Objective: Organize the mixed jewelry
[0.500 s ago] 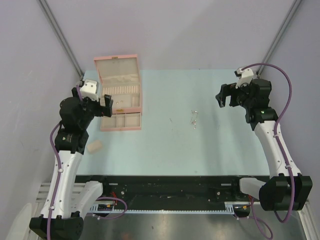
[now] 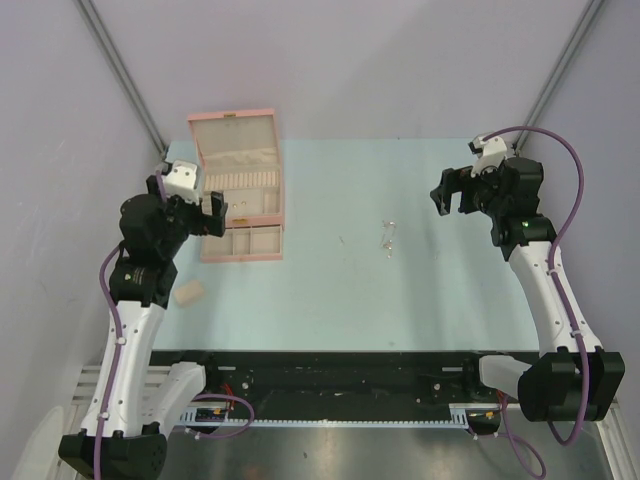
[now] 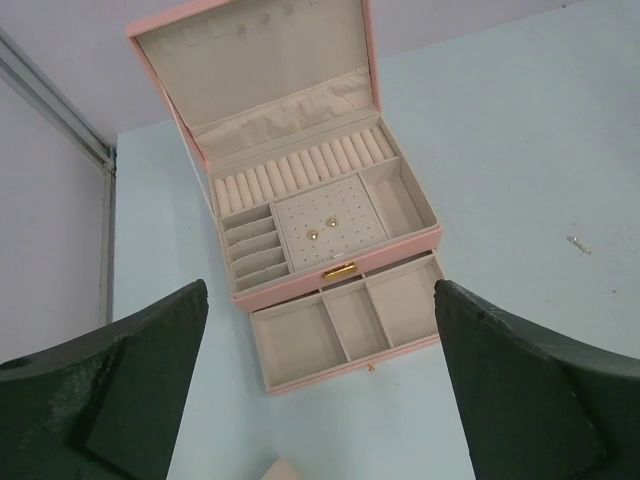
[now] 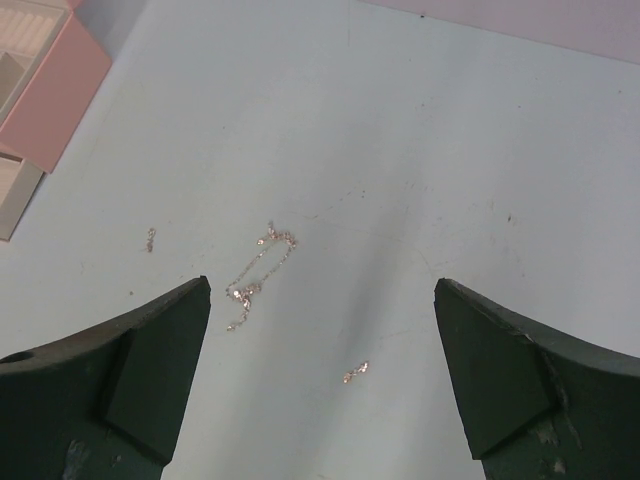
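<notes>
Though tiny, thin glinting silvery jewelry (image 4: 260, 266).

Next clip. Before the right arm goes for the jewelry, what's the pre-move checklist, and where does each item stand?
1. Right jaws open and empty: ok.
2. Left jaws open and empty: ok.
3. Chain lying exposed on the table: ok.
4. Two small pieces lying apart from the chain: ok.
5. Pink box ready, with lid up and drawer pulled out: ok.
6. Chain free of knots: cannot tell.
</notes>
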You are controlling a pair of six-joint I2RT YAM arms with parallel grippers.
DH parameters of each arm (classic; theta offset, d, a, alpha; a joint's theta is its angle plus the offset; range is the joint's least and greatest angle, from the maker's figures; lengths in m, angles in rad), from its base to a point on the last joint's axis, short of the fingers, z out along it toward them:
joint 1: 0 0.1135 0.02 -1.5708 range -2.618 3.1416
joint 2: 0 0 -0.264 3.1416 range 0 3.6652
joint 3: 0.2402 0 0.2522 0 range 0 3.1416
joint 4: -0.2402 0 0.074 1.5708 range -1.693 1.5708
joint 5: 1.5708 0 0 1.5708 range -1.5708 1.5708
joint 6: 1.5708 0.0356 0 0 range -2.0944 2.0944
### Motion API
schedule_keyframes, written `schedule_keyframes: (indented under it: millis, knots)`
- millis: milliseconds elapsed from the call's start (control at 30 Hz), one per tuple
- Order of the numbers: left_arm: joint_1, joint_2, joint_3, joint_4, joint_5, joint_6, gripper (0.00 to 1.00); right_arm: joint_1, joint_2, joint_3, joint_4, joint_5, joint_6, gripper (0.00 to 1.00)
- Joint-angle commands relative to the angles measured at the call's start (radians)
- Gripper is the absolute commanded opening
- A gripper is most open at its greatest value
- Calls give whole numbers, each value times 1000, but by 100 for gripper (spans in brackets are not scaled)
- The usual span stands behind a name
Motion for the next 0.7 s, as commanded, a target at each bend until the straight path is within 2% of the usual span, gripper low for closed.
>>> schedule_keyframes:
  millis: [0, 200, 333, 500, 667]
  knots:
    - [7, 12, 63, -102, 14, 130, 100, -2, -14, -4, 32, -24, -5, 100]
    - [20, 55, 43, -292, 54, 357, 100, -3, -6, -4, 33, -25, -7, 100]
    - [33, 66, -17, -336, 54, 454, 99, -3, 8, -4, 30, -39, -14, 100]
    - [169, 139, -32, -440, 121, 583, 99, -3, 25, -4, 22, -62, -22, 100]
    - [295, 223, -50, -469, 174, 678, 98, 8, 36, -4, 19, -54, -17, 100]
